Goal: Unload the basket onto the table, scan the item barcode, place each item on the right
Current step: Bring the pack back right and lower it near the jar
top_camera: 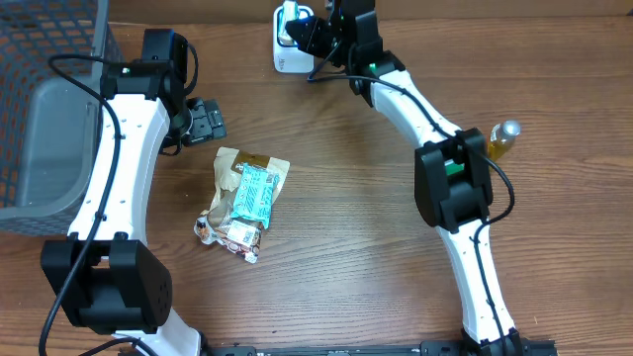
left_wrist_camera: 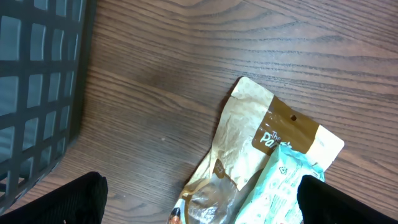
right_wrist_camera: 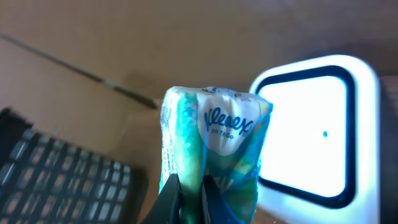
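From overhead: right fingers (top_camera: pixel 309 34) pinched narrow on a tissue pack (top_camera: pixel 288 18) at the far edge of the counter (top_camera: pixel 356 257), just above a white scanner (top_camera: pixel 286 59); left fingers (top_camera: pixel 209 121) spread wide and empty, near a heap of snack packs (top_camera: pixel 243 196). Counted here: one scanner, one held pack, one bottle (top_camera: pixel 504 138) well apart on the right, one wire basket (top_camera: pixel 49 59) on the left, two or perhaps three packs in the heap, too crumpled for a sure count. From the left wrist: left fingers (left_wrist_camera: pixel 65 202) set wide over a brown bag (left_wrist_camera: pixel 249 134) with a teal pack (left_wrist_camera: pixel 283 186) lying on it, wire basket (left_wrist_camera: pixel 37 93) beside. From the right wrist: tissue pack (right_wrist_camera: pixel 217 143) gripped by its lower end between the right fingers (right_wrist_camera: pixel 169 200), logo side toward the camera, lit scanner window (right_wrist_camera: pixel 308 127) just behind. Likely trouble: no read, with the barcode unseen and possibly turned off the window or creased by the pinch; also a slip, given so small a hold on slick wrap; also a knock against the scanner from pushing closer.
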`<action>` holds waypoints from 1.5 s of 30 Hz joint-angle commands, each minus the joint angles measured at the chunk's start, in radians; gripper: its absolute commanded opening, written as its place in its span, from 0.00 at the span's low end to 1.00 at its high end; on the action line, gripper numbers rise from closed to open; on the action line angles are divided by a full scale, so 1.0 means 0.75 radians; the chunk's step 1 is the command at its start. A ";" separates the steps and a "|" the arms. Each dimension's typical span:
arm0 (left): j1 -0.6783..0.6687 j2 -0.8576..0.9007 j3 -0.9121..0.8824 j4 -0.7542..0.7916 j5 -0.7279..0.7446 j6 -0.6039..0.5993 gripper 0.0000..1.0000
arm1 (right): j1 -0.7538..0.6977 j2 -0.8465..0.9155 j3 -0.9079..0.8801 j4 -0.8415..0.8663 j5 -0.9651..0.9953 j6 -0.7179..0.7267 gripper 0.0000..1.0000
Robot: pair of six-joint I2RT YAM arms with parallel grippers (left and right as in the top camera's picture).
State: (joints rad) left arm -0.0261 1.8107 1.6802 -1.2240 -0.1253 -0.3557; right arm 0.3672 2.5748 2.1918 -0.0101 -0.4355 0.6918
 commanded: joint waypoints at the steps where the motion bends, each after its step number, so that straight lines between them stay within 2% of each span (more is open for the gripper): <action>1: -0.009 0.001 0.021 0.002 -0.017 0.016 1.00 | -0.003 0.036 0.016 0.033 0.143 0.107 0.05; 8: -0.009 0.002 0.021 0.002 -0.017 0.016 0.99 | -0.003 0.036 0.016 0.045 0.142 0.129 0.04; 15: -0.009 0.001 0.021 0.002 -0.017 0.016 0.99 | -0.083 -0.028 0.020 0.037 -0.245 0.130 0.04; 20: -0.009 0.001 0.021 0.002 -0.017 0.016 1.00 | -0.172 -0.155 0.020 -0.279 -0.425 0.089 0.04; 23: -0.009 0.001 0.021 0.002 -0.017 0.016 1.00 | -0.199 -0.226 0.020 -0.584 -0.474 -0.053 0.04; 26: -0.009 0.001 0.021 0.002 -0.017 0.016 1.00 | -0.209 -0.282 0.020 -0.973 -0.462 -0.289 0.04; 27: -0.009 0.001 0.021 0.002 -0.017 0.016 1.00 | -0.210 -0.296 0.020 -1.267 -0.391 -0.449 0.04; 30: -0.009 0.001 0.021 0.002 -0.017 0.016 1.00 | -0.197 -0.296 0.017 -1.570 -0.147 -0.560 0.04; 33: -0.009 0.001 0.021 0.002 -0.017 0.016 1.00 | -0.176 -0.296 0.003 -1.772 0.170 -0.623 0.04; 37: -0.009 0.001 0.021 0.002 -0.017 0.016 1.00 | -0.159 -0.296 -0.046 -1.919 0.460 -0.630 0.04; 45: -0.009 0.001 0.021 0.002 -0.017 0.016 1.00 | -0.167 -0.296 -0.188 -1.969 0.661 -0.570 0.04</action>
State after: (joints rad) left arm -0.0261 1.8107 1.6802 -1.2236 -0.1257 -0.3557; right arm 0.2489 2.3722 2.0838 -1.4910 -0.0669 0.2436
